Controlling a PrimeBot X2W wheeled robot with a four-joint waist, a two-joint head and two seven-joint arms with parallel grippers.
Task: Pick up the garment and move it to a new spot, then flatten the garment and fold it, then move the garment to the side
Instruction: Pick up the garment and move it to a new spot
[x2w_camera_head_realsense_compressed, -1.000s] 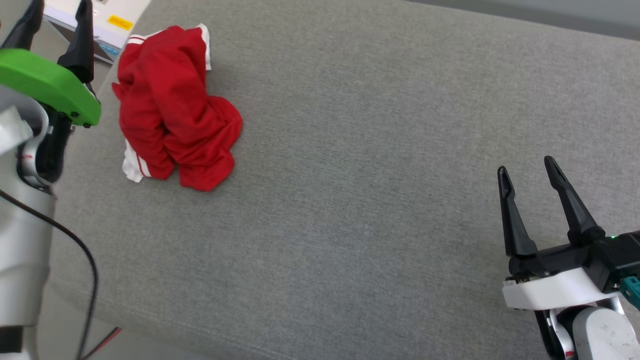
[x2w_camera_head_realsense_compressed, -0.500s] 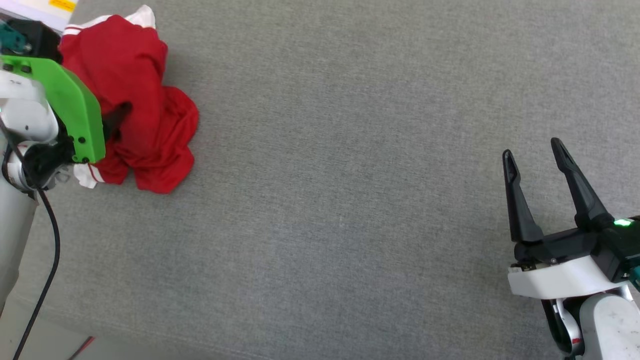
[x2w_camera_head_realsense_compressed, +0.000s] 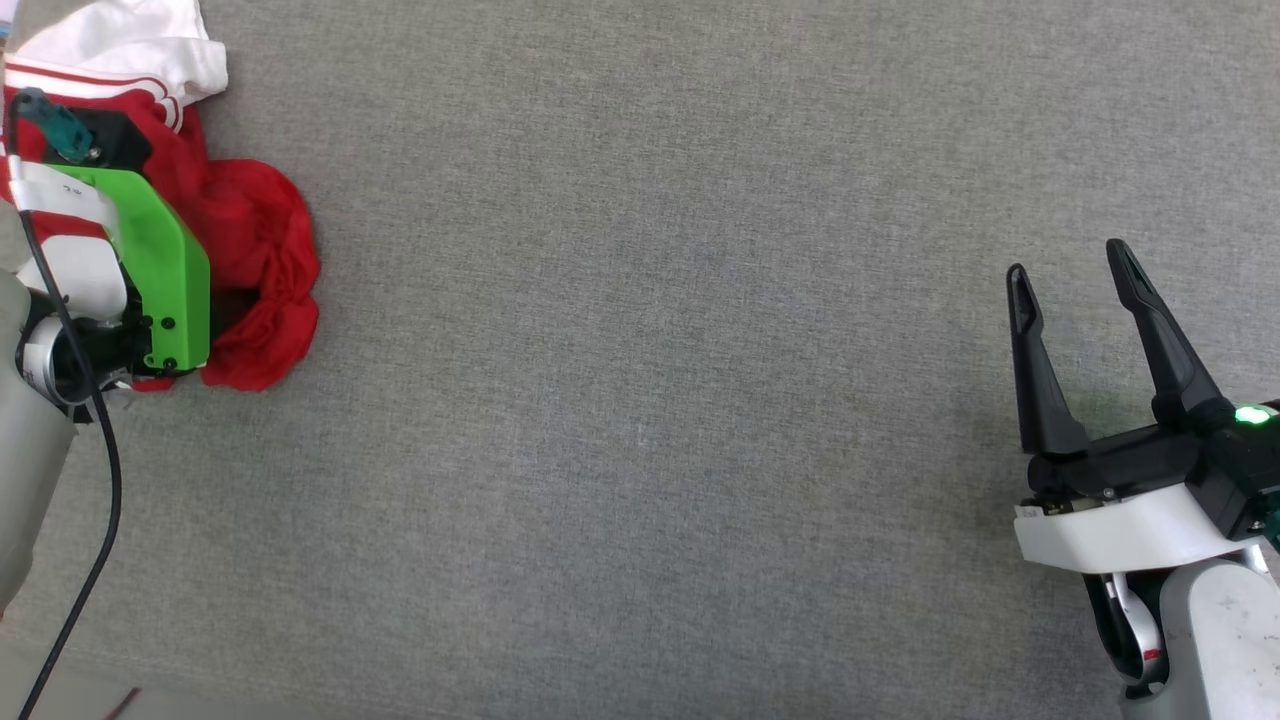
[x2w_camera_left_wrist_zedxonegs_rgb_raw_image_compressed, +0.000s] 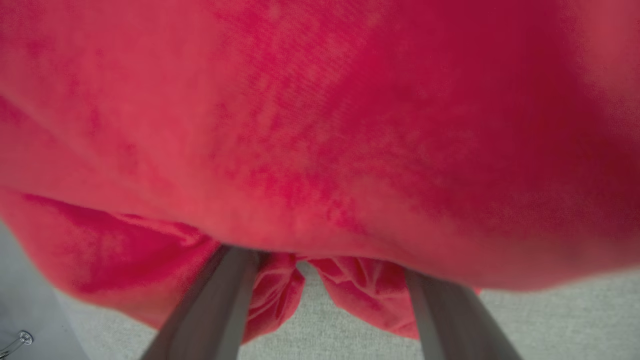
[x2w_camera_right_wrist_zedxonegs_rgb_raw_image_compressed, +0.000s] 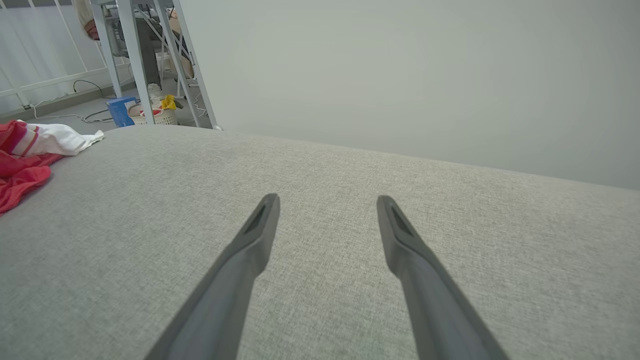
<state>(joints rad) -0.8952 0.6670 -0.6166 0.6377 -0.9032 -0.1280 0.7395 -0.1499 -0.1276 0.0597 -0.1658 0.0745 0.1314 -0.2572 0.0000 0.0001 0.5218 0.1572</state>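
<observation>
Since the earlier frame the left arm has swung in from beside the garment (x2w_camera_head_realsense_compressed: 255, 260) to directly over it, and the head camera has tilted, so the whole scene sits further to the left of the head view. The crumpled red jersey lies at the far left of the grey fabric-covered worktop (x2w_camera_head_realsense_compressed: 640, 400), with a white sleeve (x2w_camera_head_realsense_compressed: 130, 40) and its red-and-white striped trim showing at the top of the heap. A green wrist mount (x2w_camera_head_realsense_compressed: 160, 270) covers much of the heap from above, and a black cable (x2w_camera_head_realsense_compressed: 100, 500) hangs down from that arm.

From the left wrist, the left claw (x2w_camera_left_wrist_zedxonegs_rgb_raw_image_compressed: 325, 265) has its two fingers spread wide and pushed in under a fold of red cloth that hides both tips. Loose folds lie between the fingers, but the claw is not closed on them.

The right claw (x2w_camera_head_realsense_compressed: 1067, 258) hovers well away at the lower right, above bare grey fabric, its fingers wide apart with nothing between them. Its wrist camera looks across the worktop to the jersey at the far left edge and a pale wall (x2w_camera_right_wrist_zedxonegs_rgb_raw_image_compressed: 400, 75) beyond.
</observation>
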